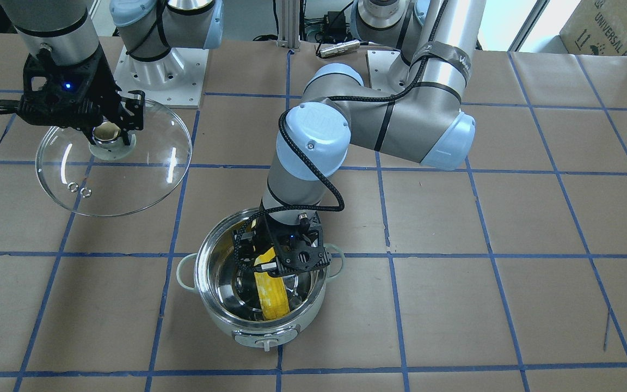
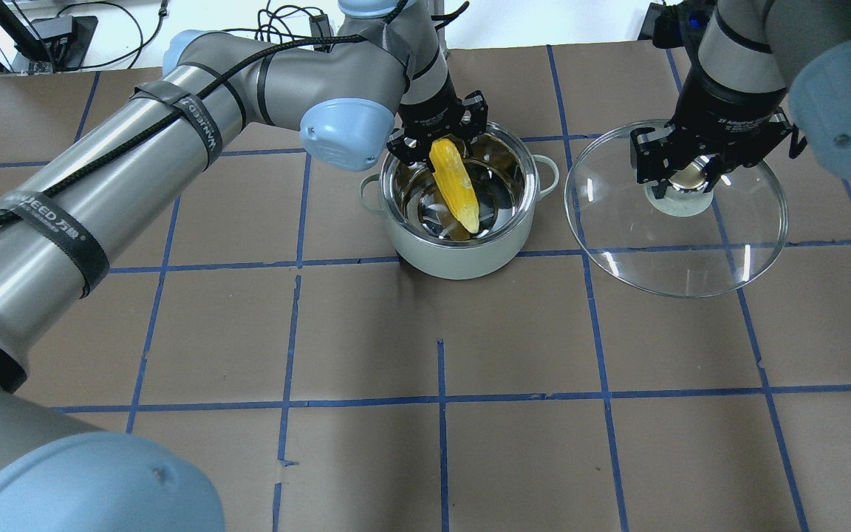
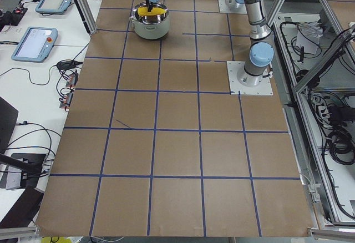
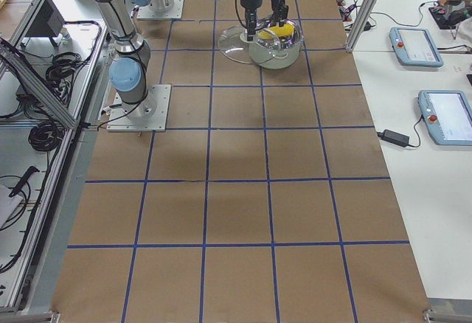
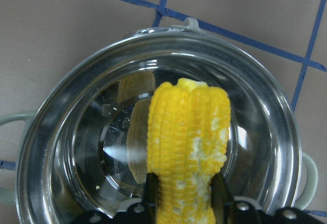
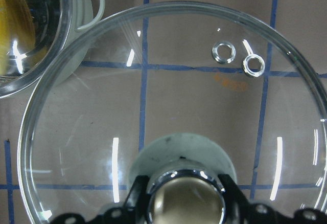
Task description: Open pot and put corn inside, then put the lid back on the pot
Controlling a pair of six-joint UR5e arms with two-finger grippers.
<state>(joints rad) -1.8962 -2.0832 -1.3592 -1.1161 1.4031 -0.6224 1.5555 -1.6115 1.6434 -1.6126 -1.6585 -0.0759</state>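
The pot (image 2: 462,251) stands open, pale-bodied with a shiny steel inside; it also shows in the front view (image 1: 221,318) and the left wrist view (image 5: 71,132). My left gripper (image 2: 436,144) is opening around the thick end of the yellow corn (image 2: 455,185), with it slanted inside the pot, tapered end down; the corn shows in the front view (image 1: 271,296) and the left wrist view (image 5: 186,142). My right gripper (image 2: 688,174) is shut on the knob of the glass lid (image 2: 677,244), held beside the pot; the lid shows in the right wrist view (image 6: 168,91) and the front view (image 1: 128,179).
The table is brown paper with a blue tape grid (image 2: 440,399). The arm bases (image 1: 155,71) stand at the robot's side. In the side views, tablets and cables lie on a white bench (image 3: 36,40) beyond the table.
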